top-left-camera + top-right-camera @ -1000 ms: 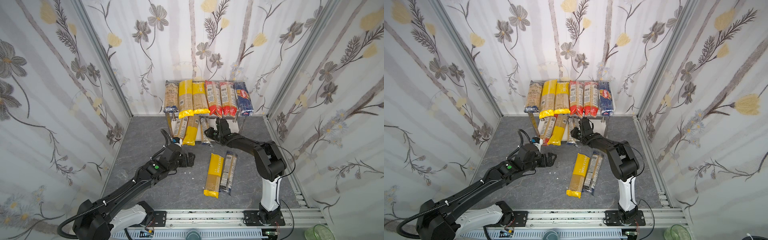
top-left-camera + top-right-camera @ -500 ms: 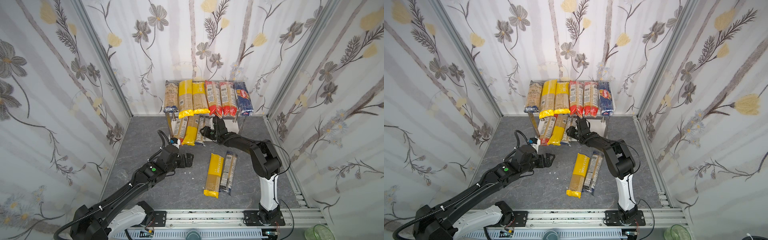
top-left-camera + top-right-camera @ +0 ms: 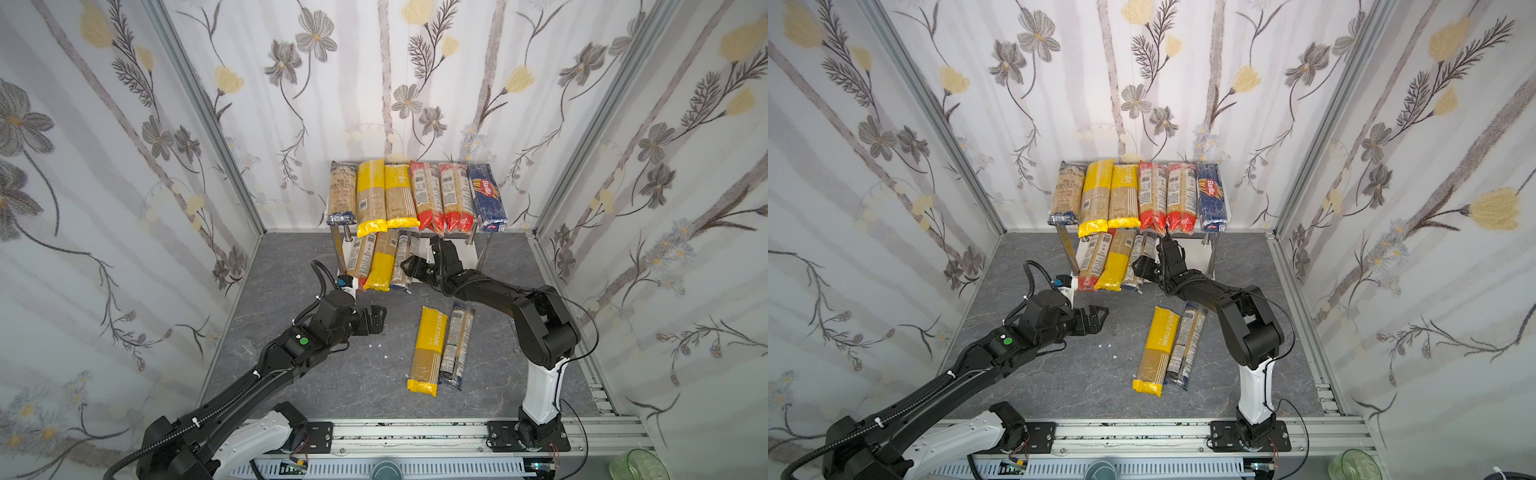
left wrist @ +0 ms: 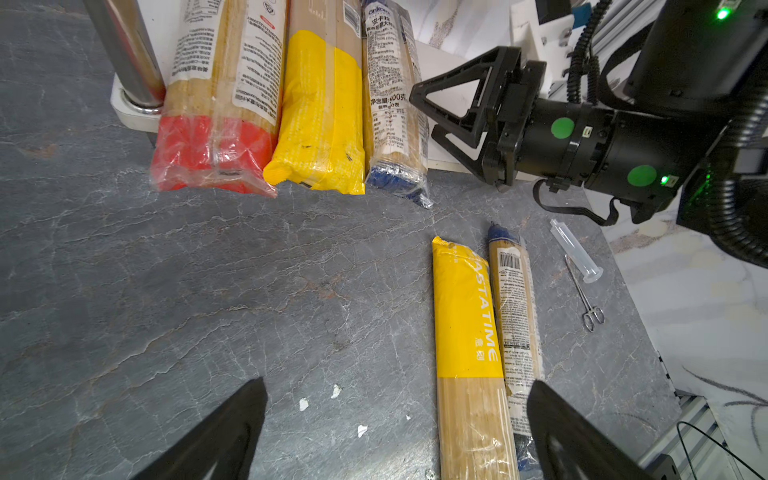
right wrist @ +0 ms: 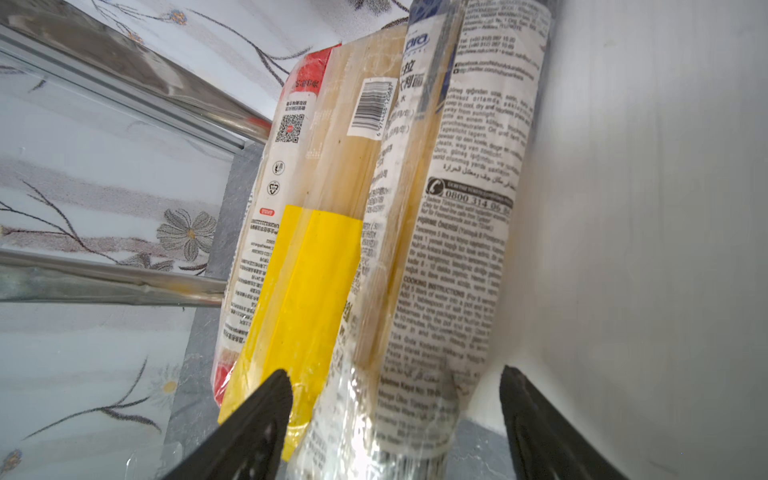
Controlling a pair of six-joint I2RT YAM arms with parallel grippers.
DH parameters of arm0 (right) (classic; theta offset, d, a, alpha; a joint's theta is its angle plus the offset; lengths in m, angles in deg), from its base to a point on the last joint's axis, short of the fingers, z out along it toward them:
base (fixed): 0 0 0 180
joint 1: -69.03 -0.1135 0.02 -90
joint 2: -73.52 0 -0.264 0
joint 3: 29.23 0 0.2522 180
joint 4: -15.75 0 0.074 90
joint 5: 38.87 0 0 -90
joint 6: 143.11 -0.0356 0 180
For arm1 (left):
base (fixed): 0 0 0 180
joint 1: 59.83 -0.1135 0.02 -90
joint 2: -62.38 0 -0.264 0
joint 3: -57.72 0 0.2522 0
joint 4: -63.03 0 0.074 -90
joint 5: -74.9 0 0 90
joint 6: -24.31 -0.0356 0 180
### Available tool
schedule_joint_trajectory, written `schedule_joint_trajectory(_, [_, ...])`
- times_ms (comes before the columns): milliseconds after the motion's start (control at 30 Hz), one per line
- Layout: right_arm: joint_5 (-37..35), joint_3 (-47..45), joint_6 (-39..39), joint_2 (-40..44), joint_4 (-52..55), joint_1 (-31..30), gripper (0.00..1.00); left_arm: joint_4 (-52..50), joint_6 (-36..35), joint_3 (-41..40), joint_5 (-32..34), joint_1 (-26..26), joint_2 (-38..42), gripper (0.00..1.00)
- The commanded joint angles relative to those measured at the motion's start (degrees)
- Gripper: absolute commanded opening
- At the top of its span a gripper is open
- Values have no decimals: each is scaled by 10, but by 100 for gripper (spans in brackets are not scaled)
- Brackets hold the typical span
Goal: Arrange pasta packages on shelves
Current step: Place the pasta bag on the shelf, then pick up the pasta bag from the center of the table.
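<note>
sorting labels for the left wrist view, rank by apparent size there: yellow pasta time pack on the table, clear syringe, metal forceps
1. yellow pasta time pack: clearly largest, though partly out of frame
2. clear syringe and metal forceps: similar length, too close to rank

The right gripper (image 4: 423,115) has opened. Its jaws, pinched on the blue-ended spaghetti pack (image 4: 395,104) 1 second ago, now stand apart just beside it. That pack has slid over against the yellow-ended pack (image 4: 320,112) on the lower shelf (image 4: 129,114). The left arm (image 3: 303,340) has eased back slightly.
</note>
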Motion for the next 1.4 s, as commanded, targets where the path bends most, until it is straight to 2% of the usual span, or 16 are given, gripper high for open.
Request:
schedule_joint_trajectory(0, [8,-22,9,18,-33,1,80,13,14,-6,-6,0,9,100])
schedule_joint_trajectory(333, [9,-122,14,79,-38,-9,81,13,43,-36,-15,-1,26,100])
schedule_joint_trajectory(700, [-25,-241,25,191,-18,-73,82,13,88,-87,-19,19,74,100])
schedule_joint_trajectory(867, [-54,-309,24,278,6,-95,82,17,116,-108,16,84,75,100])
schedule_joint_trajectory(1033, [-105,-393,14,401,58,-100,83,31,147,-119,57,155,63,100])
schedule_joint_trajectory(1367, [-175,-530,-20,652,171,-99,86,110,185,-123,95,270,-61,100])
